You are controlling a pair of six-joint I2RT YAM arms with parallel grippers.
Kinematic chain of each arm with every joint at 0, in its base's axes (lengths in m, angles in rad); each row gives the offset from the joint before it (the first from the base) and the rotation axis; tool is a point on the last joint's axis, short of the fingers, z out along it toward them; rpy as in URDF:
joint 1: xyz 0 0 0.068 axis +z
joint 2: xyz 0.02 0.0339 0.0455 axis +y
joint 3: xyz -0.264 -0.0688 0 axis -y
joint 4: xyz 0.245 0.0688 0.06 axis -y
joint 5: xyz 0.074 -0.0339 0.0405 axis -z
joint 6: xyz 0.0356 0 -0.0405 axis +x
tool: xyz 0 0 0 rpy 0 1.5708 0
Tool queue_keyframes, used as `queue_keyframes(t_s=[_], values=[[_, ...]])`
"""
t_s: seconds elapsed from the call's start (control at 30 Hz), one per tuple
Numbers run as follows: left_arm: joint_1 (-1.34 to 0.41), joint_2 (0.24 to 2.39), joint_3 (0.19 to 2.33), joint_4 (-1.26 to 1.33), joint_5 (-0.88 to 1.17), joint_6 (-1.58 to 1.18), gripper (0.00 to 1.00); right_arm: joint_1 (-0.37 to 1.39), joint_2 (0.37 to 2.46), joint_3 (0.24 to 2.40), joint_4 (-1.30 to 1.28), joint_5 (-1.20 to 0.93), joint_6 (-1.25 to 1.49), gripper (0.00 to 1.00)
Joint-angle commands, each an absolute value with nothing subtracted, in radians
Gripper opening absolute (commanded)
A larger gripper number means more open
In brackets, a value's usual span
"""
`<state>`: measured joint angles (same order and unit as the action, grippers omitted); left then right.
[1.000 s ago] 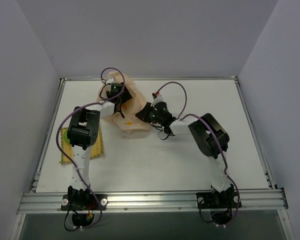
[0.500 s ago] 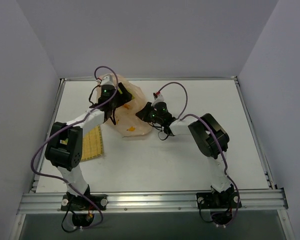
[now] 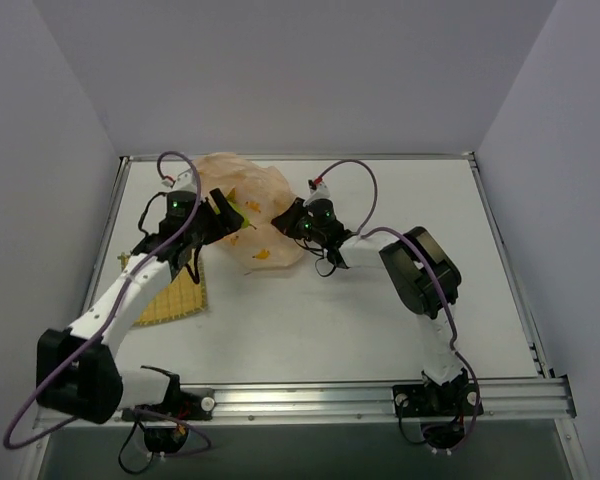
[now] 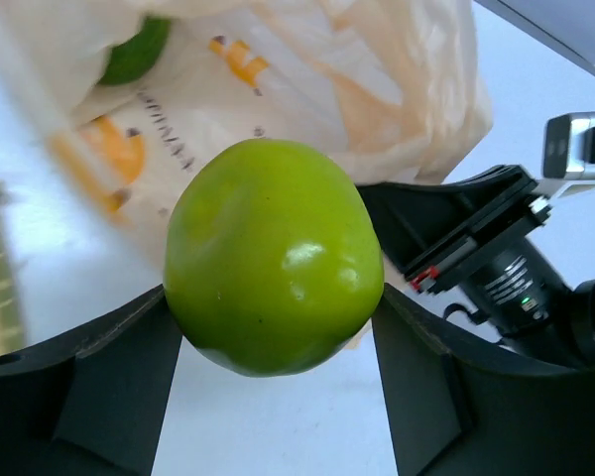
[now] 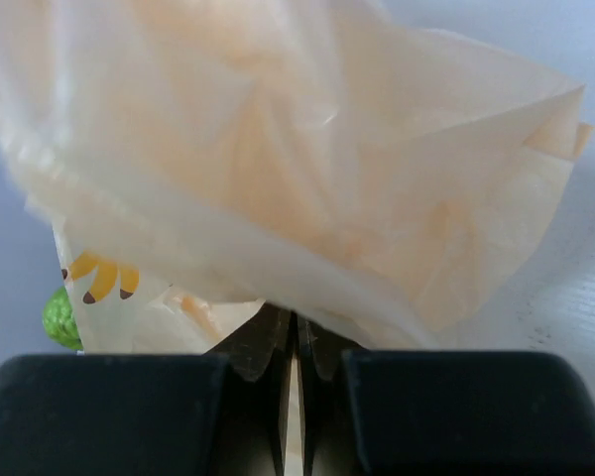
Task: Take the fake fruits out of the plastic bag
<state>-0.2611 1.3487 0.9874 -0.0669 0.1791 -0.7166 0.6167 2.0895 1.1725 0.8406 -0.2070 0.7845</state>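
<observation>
A glossy green fake fruit (image 4: 274, 256) is clamped between the black fingers of my left gripper (image 4: 276, 327), just outside the plastic bag (image 4: 377, 89). From above, this fruit (image 3: 237, 211) and left gripper (image 3: 226, 208) sit at the left side of the peach-cream bag (image 3: 260, 235). Another green fruit (image 4: 139, 55) shows through the bag's film, and a different, bumpy green fruit appears low at the left, outside the bag, in the right wrist view. My right gripper (image 5: 296, 347) is shut on a fold of the bag (image 5: 297, 169), at the bag's right edge (image 3: 282, 222).
A yellow woven mat (image 3: 175, 295) lies flat on the white table (image 3: 380, 320), left of the bag and under the left forearm. Grey walls enclose the table on three sides. The right arm's cable loops above the bag's right side.
My left arm has swung out to the left, its elbow dropping toward the near left corner, and the gripper has moved left with the green fruit. The right gripper stays put on the bag.
</observation>
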Motion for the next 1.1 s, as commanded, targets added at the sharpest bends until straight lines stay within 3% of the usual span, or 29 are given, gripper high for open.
queue_keyframes(t_s=[0.0, 0.17, 0.37, 0.67, 0.77, 0.93, 1.07], values=[[-0.255, 1.172, 0.983, -0.314, -0.032, -0.643, 0.42, 0.620, 2.022, 1.213, 0.844, -0.179, 0.779, 0.00], [-0.245, 0.964, 0.904, -0.436, -0.313, -0.621, 0.42, 0.624, 2.022, 1.213, 0.842, -0.178, 0.785, 0.00], [-0.233, 0.937, 0.884, -0.508, -0.374, -0.603, 0.42, 0.629, 1.965, 1.152, 0.845, -0.176, 0.767, 0.00], [-0.218, 1.051, 0.741, -0.371, -0.370, -0.673, 0.42, 0.630, 1.921, 1.115, 0.839, -0.187, 0.736, 0.00], [-0.207, 1.086, 0.724, -0.325, -0.368, -0.678, 0.46, 0.629, 1.914, 1.111, 0.836, -0.186, 0.729, 0.00], [-0.195, 1.156, 0.724, -0.295, -0.387, -0.683, 0.64, 0.630, 1.914, 1.100, 0.845, -0.189, 0.727, 0.00], [-0.173, 1.218, 0.718, -0.255, -0.381, -0.680, 0.69, 0.634, 1.908, 1.083, 0.861, -0.193, 0.732, 0.00]])
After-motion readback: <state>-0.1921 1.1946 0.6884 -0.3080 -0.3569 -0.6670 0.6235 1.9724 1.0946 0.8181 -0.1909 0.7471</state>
